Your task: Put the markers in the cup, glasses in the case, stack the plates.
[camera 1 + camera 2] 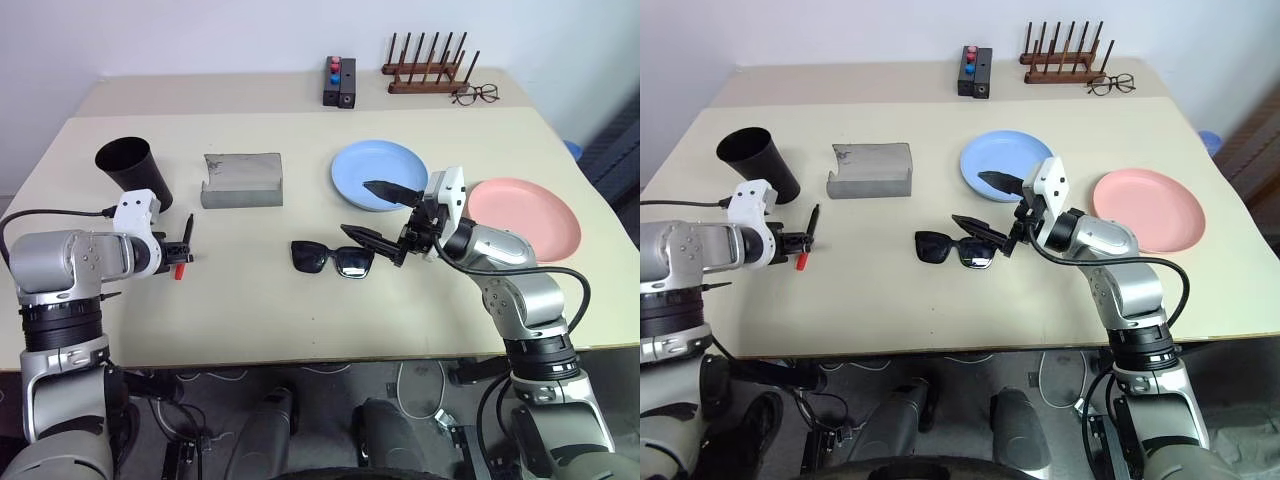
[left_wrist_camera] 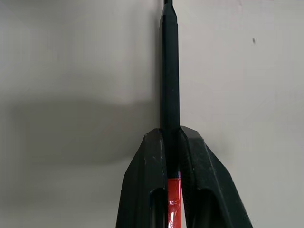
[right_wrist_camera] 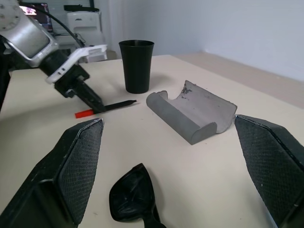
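A black marker with a red end lies on the table, and my left gripper is shut on it near that red end. The black cup stands just beyond it at the table's left. The grey case lies open beside the cup. The black sunglasses rest at the table's middle front. My right gripper hangs open above their right side, nothing between its fingers. The light blue plate and the pink plate lie apart on the right.
At the back of the table stand a wooden peg rack, wire-framed spectacles and a small black box with red and blue caps. The table's front edge runs close below the arms.
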`<move>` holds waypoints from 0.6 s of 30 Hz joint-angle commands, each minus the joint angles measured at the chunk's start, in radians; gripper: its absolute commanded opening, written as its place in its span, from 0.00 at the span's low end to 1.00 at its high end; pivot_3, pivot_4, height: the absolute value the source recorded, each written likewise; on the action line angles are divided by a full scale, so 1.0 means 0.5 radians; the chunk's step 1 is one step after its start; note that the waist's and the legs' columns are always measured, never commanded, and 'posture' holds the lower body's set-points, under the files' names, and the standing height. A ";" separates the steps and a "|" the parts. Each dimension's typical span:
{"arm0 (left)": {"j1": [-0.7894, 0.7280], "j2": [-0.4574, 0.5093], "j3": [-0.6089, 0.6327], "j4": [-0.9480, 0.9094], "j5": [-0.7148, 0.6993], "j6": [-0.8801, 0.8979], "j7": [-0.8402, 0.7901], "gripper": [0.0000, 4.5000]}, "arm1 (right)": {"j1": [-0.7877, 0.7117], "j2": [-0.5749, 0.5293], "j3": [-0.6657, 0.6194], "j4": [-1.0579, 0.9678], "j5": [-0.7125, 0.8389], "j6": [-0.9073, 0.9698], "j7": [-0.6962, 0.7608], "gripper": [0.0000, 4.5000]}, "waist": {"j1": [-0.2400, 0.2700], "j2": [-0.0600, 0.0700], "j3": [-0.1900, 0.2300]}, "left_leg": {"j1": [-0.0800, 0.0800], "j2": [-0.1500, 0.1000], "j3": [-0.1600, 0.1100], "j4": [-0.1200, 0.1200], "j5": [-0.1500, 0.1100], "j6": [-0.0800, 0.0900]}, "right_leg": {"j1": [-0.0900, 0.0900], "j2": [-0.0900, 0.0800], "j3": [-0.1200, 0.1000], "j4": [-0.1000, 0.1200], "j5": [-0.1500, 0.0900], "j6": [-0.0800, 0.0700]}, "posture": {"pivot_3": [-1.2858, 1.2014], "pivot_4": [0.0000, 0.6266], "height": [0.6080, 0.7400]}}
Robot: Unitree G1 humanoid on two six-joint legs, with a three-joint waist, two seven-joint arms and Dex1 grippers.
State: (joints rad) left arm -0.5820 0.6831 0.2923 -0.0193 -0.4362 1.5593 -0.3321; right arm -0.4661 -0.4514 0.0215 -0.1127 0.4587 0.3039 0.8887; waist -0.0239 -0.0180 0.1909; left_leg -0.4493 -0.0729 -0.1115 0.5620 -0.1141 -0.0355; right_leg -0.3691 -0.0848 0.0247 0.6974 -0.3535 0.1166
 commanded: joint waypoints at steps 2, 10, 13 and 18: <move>0.101 0.290 0.078 -0.234 -0.153 0.110 -0.076 0.00 | -0.016 0.000 -0.029 -0.038 0.004 -0.050 0.010 1.00 | -0.005 0.000 0.000 | -0.001 0.001 -0.001 -0.002 0.000 0.000 | -0.002 -0.001 0.000 0.000 0.000 -0.001 | 0.52 0.24 0.98; 0.578 0.648 0.229 -0.418 -0.544 0.110 -0.167 0.00 | -0.067 0.009 -0.011 0.045 -0.015 -0.090 0.051 1.00 | 0.013 0.001 0.001 | 0.002 0.001 -0.001 -0.004 -0.001 -0.001 | -0.005 -0.006 0.000 -0.006 0.000 -0.002 | 0.52 0.24 0.98; 0.705 0.644 0.277 -0.445 -0.554 0.110 -0.125 0.00 | -0.076 0.024 0.006 0.056 -0.022 -0.095 0.056 1.00 | 0.022 0.001 0.000 | 0.001 0.001 -0.003 -0.004 -0.002 -0.002 | -0.005 -0.007 0.000 -0.011 0.000 -0.003 | 0.52 0.24 0.98; 0.686 0.561 0.314 -0.417 -0.476 0.110 -0.045 0.35 | -0.065 0.028 0.023 0.036 -0.023 -0.080 0.074 1.00 | 0.022 0.001 0.000 | 0.001 0.001 -0.004 -0.005 -0.004 -0.005 | -0.003 -0.007 -0.001 -0.017 0.001 -0.005 | 0.52 0.24 0.98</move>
State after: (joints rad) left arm -0.2205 0.9622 0.4159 -0.2171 -0.6844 1.6061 -0.3639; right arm -0.4808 -0.4421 0.0368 -0.0723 0.4397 0.2771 0.9209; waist -0.0132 -0.0177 0.1911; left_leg -0.4491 -0.0722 -0.1132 0.5595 -0.1162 -0.0381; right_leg -0.3707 -0.0884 0.0243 0.6887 -0.3532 0.1144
